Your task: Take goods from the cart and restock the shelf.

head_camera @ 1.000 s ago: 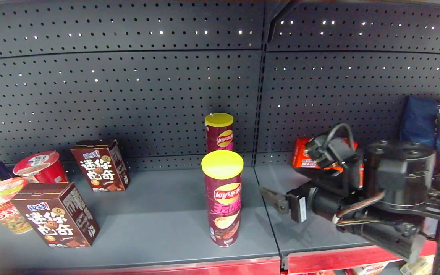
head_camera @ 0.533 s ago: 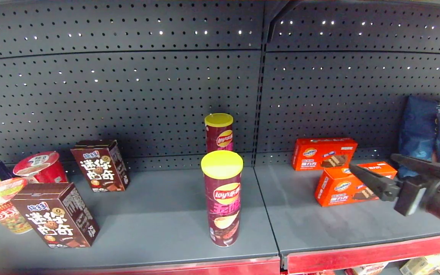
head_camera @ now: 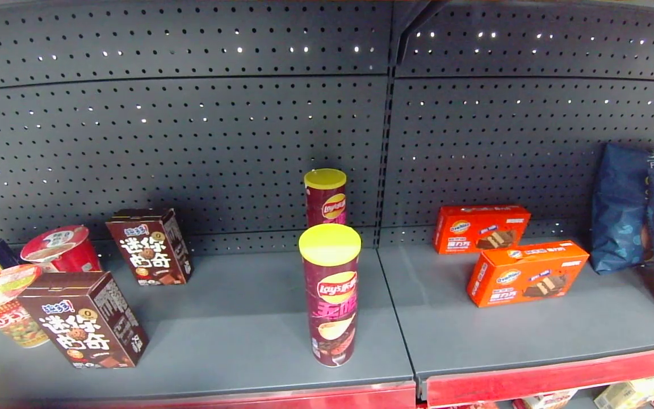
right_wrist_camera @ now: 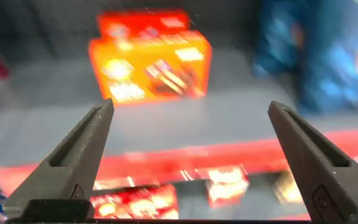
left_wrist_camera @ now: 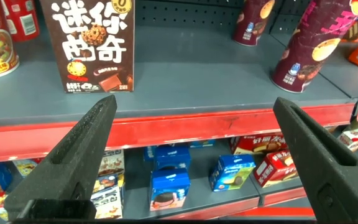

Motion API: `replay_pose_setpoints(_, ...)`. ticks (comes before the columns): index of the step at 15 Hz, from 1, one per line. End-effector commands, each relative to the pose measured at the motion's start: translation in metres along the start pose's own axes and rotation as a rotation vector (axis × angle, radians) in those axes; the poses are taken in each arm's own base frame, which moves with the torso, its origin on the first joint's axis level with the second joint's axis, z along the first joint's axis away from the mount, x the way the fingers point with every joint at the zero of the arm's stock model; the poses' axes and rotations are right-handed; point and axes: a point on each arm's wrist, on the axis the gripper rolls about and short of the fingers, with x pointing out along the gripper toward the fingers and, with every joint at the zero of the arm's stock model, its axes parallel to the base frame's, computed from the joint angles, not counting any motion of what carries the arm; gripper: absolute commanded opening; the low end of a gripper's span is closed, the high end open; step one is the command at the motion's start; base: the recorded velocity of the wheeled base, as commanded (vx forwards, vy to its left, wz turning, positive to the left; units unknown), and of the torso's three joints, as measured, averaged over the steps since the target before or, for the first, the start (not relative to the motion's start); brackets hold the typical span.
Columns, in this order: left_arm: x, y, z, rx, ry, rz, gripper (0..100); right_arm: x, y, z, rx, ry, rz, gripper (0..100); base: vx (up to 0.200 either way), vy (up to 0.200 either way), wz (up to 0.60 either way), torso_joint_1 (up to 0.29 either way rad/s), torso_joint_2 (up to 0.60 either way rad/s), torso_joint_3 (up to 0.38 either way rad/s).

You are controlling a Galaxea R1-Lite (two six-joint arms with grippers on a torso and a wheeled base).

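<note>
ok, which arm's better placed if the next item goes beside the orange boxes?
Right, probably. The right gripper, open and empty, faces the front orange box squarely. The left gripper, also open and empty, faces the shelf edge between the brown box and the chip can, in the other bay.

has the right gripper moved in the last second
Yes. In the head view the right gripper was beside the front chip can, then passed in front of the front orange box, withdrawing to the robot's right and off the shelf.
</note>
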Motion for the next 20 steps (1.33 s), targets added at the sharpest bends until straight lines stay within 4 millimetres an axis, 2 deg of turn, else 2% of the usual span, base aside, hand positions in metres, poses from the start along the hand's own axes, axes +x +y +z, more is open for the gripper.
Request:
replay_pose_setpoints(1, 0.000, 0.000, 0.001, -0.007, -0.004, 0.003, 100, -0.035, -0.012, -0.031, 0.005, -0.032, -0.114, 100, 0.000, 0.000, 0.00, 0.000, 0.00, 0.000)
replay_pose_setpoints(4, 0.000, 0.000, 0.000, 0.016, -0.001, -0.010, 100, -0.058, -0.018, -0.059, -0.017, -0.005, -0.197, 100, 0.000, 0.000, 0.00, 0.000, 0.00, 0.000)
replay_pose_setpoints(11, 0.000, -0.001, 0.000, 0.044, 0.006, -0.054, 100, -0.057, -0.018, -0.060, 0.003, 0.007, -0.218, 100, 0.000, 0.000, 0.00, 0.000, 0.00, 0.000)
replay_pose_setpoints(15, 0.000, -0.002, 0.000, 0.036, 0.019, -0.108, 100, -0.057, -0.017, -0.060, 0.004, 0.009, -0.157, 100, 0.000, 0.000, 0.00, 0.000, 0.00, 0.000)
replay_pose_setpoints(17, 0.000, -0.003, 0.000, 0.035, 0.021, -0.118, 100, -0.057, -0.016, -0.060, 0.045, 0.005, -0.123, 100, 0.000, 0.000, 0.60, 0.002, 0.01, 0.002)
replay_pose_setpoints(20, 0.000, -0.003, 0.000, 0.036, 0.021, -0.118, 100, -0.057, -0.016, -0.060, 0.046, 0.005, -0.119, 100, 0.000, 0.000, 0.00, 0.000, 0.00, 0.000)
